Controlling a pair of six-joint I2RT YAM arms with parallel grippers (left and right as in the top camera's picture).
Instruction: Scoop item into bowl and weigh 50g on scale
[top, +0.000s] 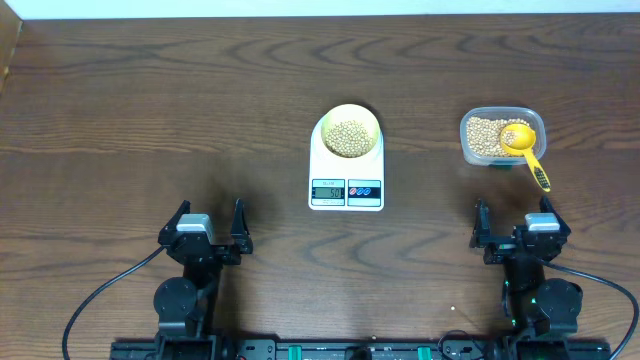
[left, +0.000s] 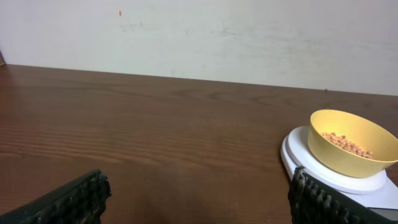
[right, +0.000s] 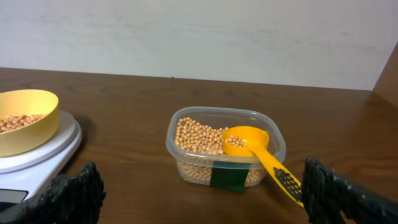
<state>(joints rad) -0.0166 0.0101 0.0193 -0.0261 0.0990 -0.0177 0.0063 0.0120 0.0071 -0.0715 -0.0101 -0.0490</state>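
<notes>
Left claw (top: 210, 216) wide open, empty, right claw (top: 512, 214) likewise

We see a robotics lab: wood-grain table (top: 120, 110) against a plain white wall (left: 249, 37), left arm (top: 185, 292) and right arm (top: 542, 295) at its near edge.

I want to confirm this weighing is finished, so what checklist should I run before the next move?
1. Bowl sits on the scale: ok.
2. Beans in the bowl: ok.
3. Display shows the target weight: cannot tell, digits too small.
4. Scoop parked in the container: ok.
5. Left gripper open, empty: ok.
6. Right gripper open, empty: ok.
</notes>
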